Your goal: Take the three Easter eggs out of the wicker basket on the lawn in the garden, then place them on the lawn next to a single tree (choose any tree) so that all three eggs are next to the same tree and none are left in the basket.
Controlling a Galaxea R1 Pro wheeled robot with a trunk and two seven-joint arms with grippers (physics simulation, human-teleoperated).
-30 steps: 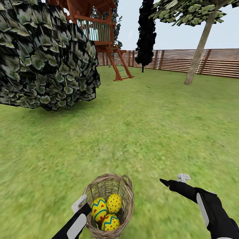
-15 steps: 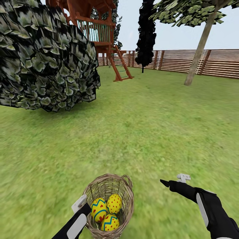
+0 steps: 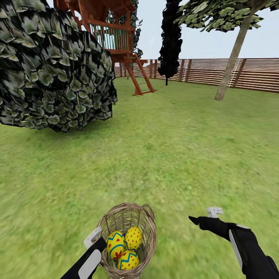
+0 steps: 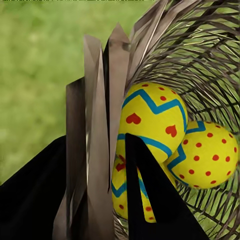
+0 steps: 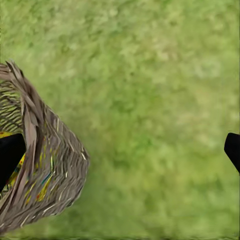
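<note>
The wicker basket (image 3: 124, 211) hangs low in front of me, my left gripper (image 3: 97, 240) shut on its left rim. In the left wrist view one black finger (image 4: 150, 200) is inside the woven wall (image 4: 100, 150) and the other outside. Three yellow Easter eggs lie in the basket: a heart-marked egg (image 3: 115, 244), a red-dotted egg (image 3: 133, 237) and a zigzag egg (image 3: 128, 259). My right gripper (image 3: 201, 217) hovers open over the lawn (image 3: 162, 155) to the right of the basket, nothing between its fingers (image 5: 10, 155). A pale-trunked tree (image 3: 232, 58) stands far off at the right.
A big round dark bush (image 3: 54, 69) fills the left. Behind it stands a wooden play tower (image 3: 116, 35) with a ladder. A narrow black-leaved tree (image 3: 170, 38) and a slatted fence (image 3: 217, 71) close the far side. Open grass stretches ahead.
The whole view has crept slightly, so the camera moved. My right gripper has sunk a little and drifted right. The basket and eggs keep their place in my left gripper.
</note>
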